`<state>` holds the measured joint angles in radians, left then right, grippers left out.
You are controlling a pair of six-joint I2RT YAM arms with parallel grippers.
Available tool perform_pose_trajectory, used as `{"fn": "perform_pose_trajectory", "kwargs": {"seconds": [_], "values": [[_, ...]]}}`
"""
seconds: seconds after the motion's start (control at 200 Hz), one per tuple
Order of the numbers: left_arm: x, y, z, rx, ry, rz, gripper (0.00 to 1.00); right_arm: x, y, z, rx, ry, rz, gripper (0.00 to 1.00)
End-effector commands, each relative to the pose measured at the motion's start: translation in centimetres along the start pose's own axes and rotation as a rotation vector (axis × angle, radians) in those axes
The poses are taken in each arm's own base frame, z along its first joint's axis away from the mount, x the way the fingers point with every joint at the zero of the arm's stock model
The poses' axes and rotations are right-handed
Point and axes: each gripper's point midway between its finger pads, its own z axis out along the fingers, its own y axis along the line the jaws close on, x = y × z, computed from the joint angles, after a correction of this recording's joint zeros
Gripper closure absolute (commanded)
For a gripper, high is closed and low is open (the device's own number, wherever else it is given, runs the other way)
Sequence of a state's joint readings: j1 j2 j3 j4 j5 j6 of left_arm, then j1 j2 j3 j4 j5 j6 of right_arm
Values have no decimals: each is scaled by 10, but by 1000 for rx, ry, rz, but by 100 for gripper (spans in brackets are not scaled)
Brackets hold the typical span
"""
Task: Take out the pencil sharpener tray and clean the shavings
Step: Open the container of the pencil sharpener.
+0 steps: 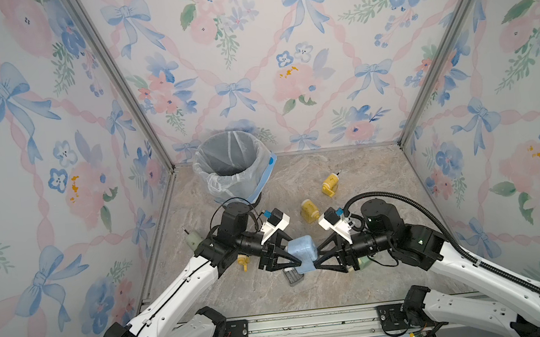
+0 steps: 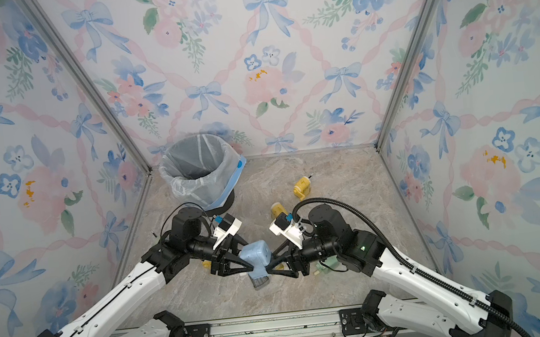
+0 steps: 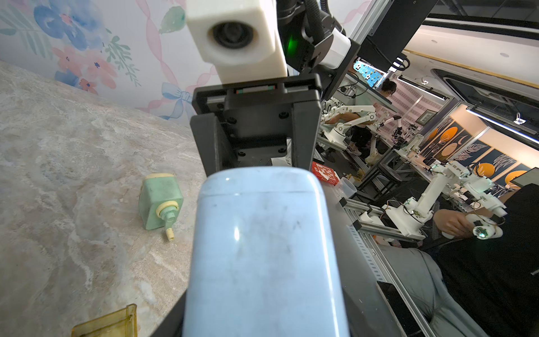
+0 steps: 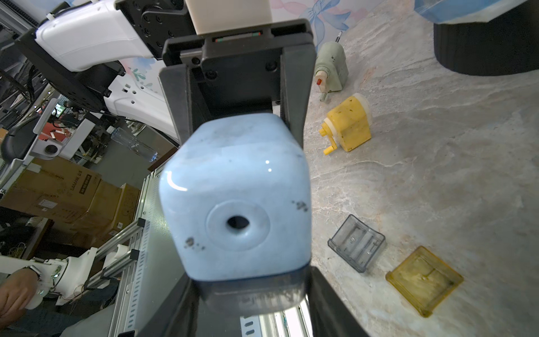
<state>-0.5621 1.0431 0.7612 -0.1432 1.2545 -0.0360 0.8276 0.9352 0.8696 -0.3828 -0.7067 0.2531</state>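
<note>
Your left pincer (image 1: 296, 253) is clenched on the blue sharpener (image 1: 304, 245), grasping its body and holding it clear of the table (image 1: 342, 288). Your right pincer (image 1: 317, 256) meets it tip to tip from the opposite side. In the right wrist view its fingers (image 4: 329, 318) press on both sides of the dark tray (image 4: 253, 294), so it is grasping that. The tray sits in the sharpener's base, between the right pincer's tips, and the pencil hole faces that wrist camera. On the table under both pincers' tips lies a spare grey tray (image 1: 294, 278). A yellow sharpener (image 1: 309, 211) lies just past the right pincer. The lined bin (image 1: 229, 189) stands well beyond the left pincer.
</note>
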Motion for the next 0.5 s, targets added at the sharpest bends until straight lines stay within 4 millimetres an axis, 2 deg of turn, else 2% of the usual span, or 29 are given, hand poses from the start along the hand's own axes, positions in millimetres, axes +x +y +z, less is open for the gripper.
{"fn": "perform_pose_trajectory", "kwargs": {"seconds": [0.0, 0.245, 0.4, 0.495], "values": [[-7, -14, -1, 45, -14, 71, 100, -20, 14, -11, -15, -59, -46, 54], [-7, -13, -1, 46, -14, 72, 100, -24, 6, -28, 24, -113, -30, 55], [-7, -12, -1, 42, -13, 68, 100, -24, 7, -30, 22, -114, -28, 54], [-7, -12, -1, 41, -13, 68, 100, -22, 7, -26, 12, -97, -21, 46]]}}
